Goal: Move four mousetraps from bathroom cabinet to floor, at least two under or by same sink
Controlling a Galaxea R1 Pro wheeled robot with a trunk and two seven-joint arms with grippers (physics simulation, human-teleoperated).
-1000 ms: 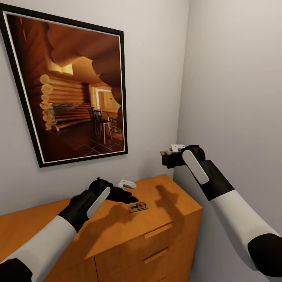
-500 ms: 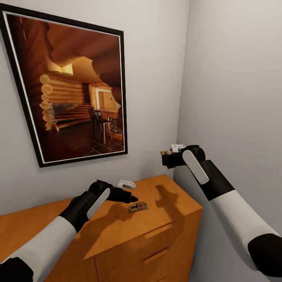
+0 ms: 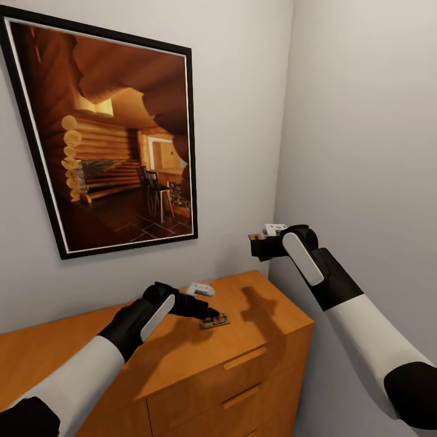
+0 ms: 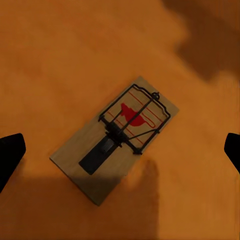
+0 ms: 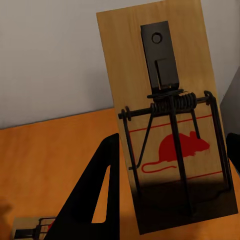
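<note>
One mousetrap (image 3: 215, 320) lies flat on the top of the orange-brown cabinet (image 3: 267, 309), near its right end. My left gripper (image 3: 209, 313) hovers right over it, open. In the left wrist view the mousetrap (image 4: 117, 137) sits between the two dark fingertips (image 4: 10, 155), with neither touching it. My right gripper (image 3: 256, 244) is raised above the cabinet's right end, near the wall corner, and is shut on a second mousetrap (image 5: 170, 125). The mousetrap (image 5: 27, 227) on the cabinet also shows small below it in the right wrist view.
A large black-framed picture (image 3: 109, 139) of a log interior hangs on the wall above the cabinet. A grey side wall (image 3: 364, 121) closes in on the right. Drawer fronts with slot handles (image 3: 244, 358) face me below the cabinet top.
My left gripper has moved right along the cabinet top and now stands over the lying mousetrap. The right arm and its held mousetrap have not moved.
</note>
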